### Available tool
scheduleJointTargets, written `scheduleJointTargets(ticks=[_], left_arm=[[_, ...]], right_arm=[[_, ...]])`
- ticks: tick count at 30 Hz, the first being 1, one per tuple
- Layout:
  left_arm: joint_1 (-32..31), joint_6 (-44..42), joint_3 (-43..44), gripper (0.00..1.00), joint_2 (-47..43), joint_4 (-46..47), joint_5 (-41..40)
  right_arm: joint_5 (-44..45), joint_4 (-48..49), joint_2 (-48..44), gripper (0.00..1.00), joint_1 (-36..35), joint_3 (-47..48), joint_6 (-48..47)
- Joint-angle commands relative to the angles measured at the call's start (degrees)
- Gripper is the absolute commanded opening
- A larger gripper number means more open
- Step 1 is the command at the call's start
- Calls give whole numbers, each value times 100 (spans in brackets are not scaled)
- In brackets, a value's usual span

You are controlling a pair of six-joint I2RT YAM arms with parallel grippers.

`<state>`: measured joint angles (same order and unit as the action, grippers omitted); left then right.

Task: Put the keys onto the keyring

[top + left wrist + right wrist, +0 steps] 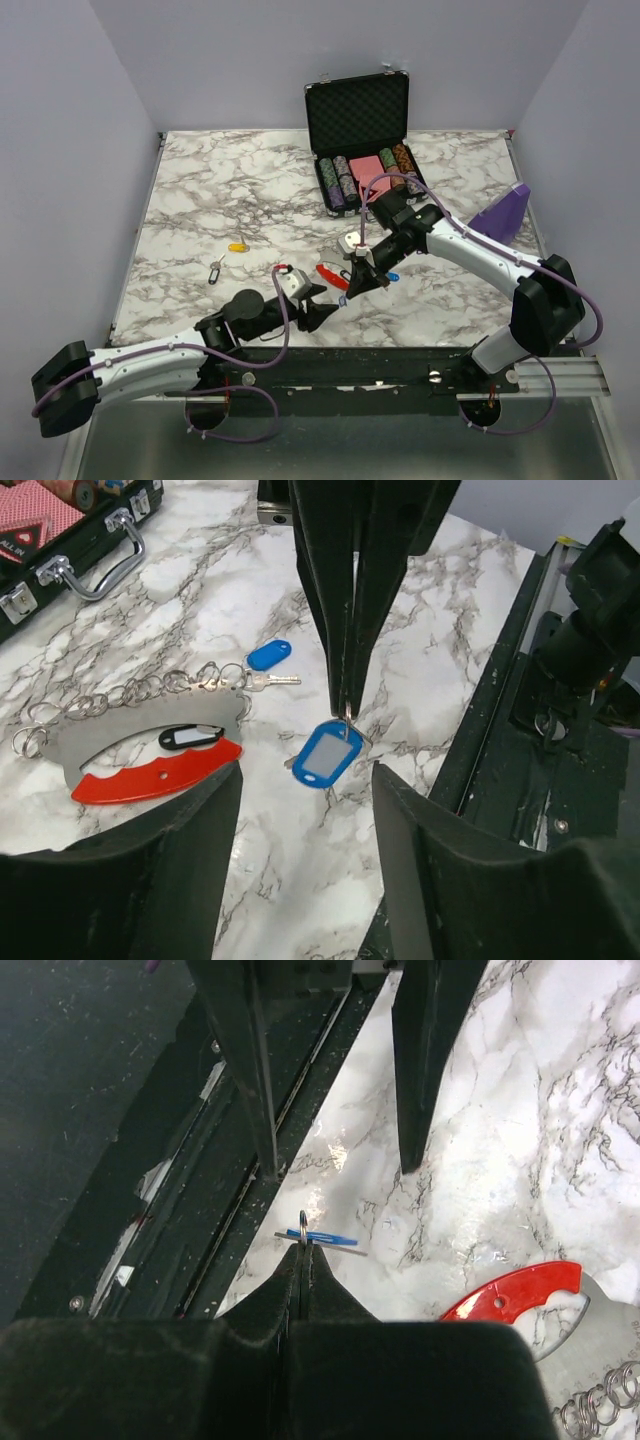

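1. The left hand [305,785], jaws apart at bottom centre, could bump the dangling blue-tagged key [328,755].
2. The keyring [140,765] lies unheld on the worktop [450,630], near the centre; it may slide.
3. The blue-tagged key, clamped by its ring in the right hand [347,695], may slip.

Open table [200,190] on the left, dotted by a yellow-tagged key [237,246] and a second key [216,268]. Tight at near centre: right gripper [347,708] pinching a blue-tagged key [328,755] just ahead of the spread left gripper [308,768], keyring [150,755] just beside. At the back, walling the middle, the chip case [358,130].
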<state>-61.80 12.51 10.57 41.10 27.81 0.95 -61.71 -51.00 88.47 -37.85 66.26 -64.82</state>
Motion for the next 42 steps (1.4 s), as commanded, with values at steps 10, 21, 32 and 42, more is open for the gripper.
scheduleJointTargets(ticks=[10,21,32,42], left_arm=[[107,181,402,45,917,1174,704],[124,-38,604,32,1224,928,872],[124,-214,692,20,1234,621,845],[116,-241,727,20,1304,558,916]], right_arm=[[98,-173,57,1,-39,133,-49],[-34,-182,83,1,-30,168,4],[-34,-208,118,1,-39,186,4],[-51,-226,136,1,-39,186,-5]])
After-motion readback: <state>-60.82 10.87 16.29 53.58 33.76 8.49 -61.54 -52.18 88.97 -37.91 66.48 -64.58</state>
